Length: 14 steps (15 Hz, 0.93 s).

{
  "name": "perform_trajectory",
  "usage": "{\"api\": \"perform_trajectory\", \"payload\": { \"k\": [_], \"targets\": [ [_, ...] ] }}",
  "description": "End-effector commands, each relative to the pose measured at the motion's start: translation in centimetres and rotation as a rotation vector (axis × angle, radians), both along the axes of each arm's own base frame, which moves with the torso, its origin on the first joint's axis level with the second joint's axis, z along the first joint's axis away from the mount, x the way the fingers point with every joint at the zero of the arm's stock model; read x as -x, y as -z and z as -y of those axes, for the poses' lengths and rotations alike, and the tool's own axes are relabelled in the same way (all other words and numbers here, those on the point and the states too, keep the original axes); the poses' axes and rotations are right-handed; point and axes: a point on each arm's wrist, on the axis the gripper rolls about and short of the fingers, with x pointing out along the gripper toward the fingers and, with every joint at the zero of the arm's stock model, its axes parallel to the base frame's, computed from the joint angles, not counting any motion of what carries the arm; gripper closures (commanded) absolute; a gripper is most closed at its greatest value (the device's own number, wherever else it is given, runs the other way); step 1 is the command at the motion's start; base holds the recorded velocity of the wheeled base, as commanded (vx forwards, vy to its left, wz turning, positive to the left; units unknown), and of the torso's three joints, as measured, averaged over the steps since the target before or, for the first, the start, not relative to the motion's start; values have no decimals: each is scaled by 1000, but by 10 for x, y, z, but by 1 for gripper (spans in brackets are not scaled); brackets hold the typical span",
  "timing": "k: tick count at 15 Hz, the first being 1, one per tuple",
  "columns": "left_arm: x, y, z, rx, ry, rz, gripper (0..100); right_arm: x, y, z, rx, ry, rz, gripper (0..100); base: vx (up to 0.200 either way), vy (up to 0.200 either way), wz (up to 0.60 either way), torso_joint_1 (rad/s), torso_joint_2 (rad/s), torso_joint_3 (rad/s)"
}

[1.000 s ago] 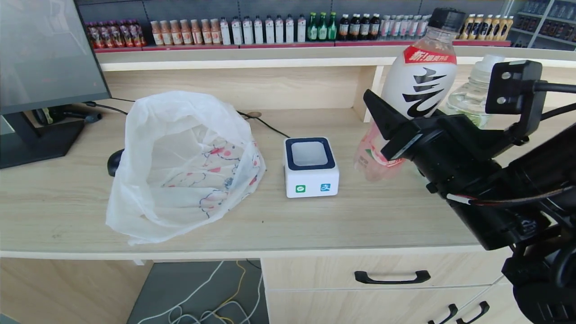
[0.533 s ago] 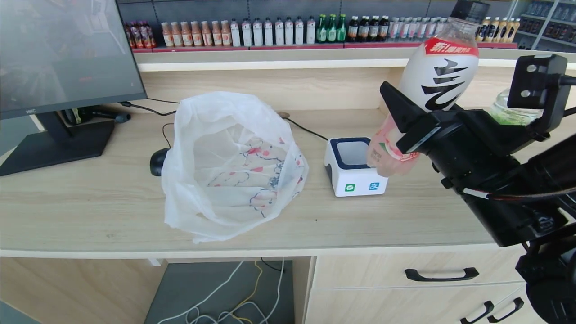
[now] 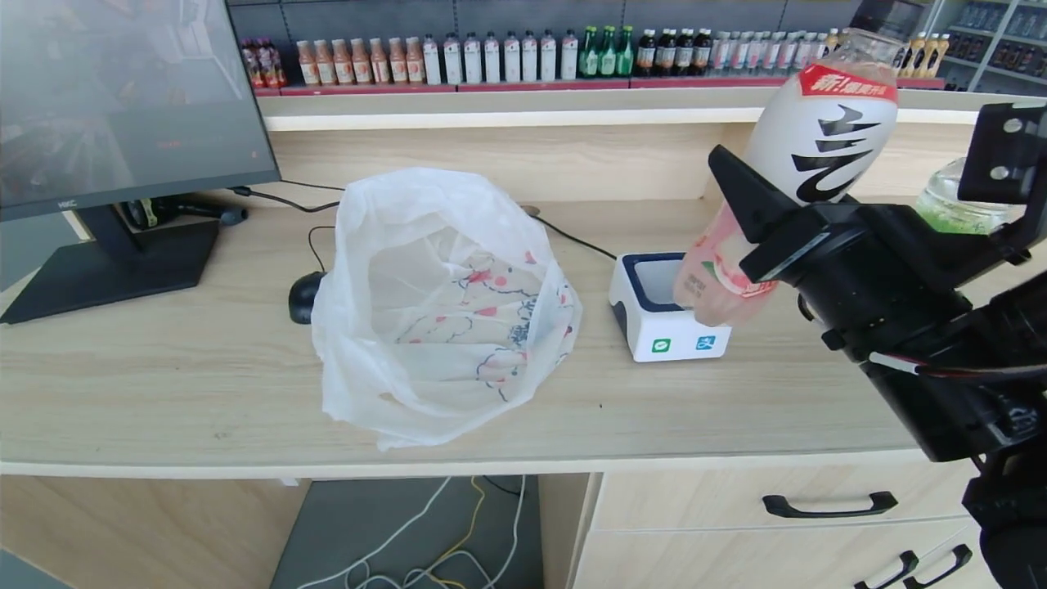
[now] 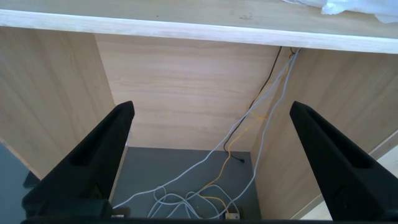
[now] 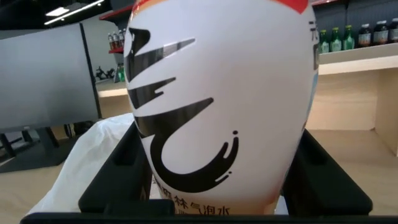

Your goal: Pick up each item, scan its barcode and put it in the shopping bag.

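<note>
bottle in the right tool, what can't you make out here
- Barcode of the bottle: hidden on a side turned away from head and right wrist cameras.
- Its cap: cut off by the right wrist view's upper edge.
- Window of the scanner: partly covered by the bottle's base, head view.

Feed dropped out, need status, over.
Right pincer shut on bottle, tilted, base at scanner. Left pincer open, empty, below counter edge. Shopping bag open beside scanner, nothing between.
</note>
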Motion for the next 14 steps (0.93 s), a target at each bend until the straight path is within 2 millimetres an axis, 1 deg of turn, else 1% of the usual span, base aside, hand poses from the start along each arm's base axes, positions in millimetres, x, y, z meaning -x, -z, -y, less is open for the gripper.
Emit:
{"api": "perform_trajectory", "payload": {
  "k": [1, 3, 6, 7, 8, 11, 12, 14],
  "targets": [
    [0, 0, 0, 0, -1, 1, 0, 4, 0, 2, -11, -12, -10, 100, 0, 0, 0, 0, 0, 0],
    [0, 0, 0, 0, -1, 1, 0, -6, 1, -5, -46, -44, -44, 100, 0, 0, 0, 0, 0, 0],
    [0, 0, 0, 0, -1, 1, 0, -19, -4, -16, -138, -121, -118, 100, 0, 0, 0, 0, 0, 0],
    [0, 0, 0, 0, -1, 1, 0, -27, -1, -23, -171, -195, -141, 100, 0, 0, 0, 0, 0, 0],
    [0, 0, 0, 0, 1, 1, 0, -32, -4, -27, -207, -223, -143, 100, 0, 0, 0, 0, 0, 0],
    [0, 0, 0, 0, -1, 1, 0, -46, -2, -37, -339, -301, -203, 100, 0, 0, 0, 0, 0, 0],
    [0, 0, 0, -1, -1, 1, 0, -49, 1, -38, -363, -307, -217, 100, 0, 0, 0, 0, 0, 0],
    [0, 0, 0, 0, -1, 1, 0, -55, 6, -40, -490, -276, -267, 100, 0, 0, 0, 0, 0, 0]
  ]
}}
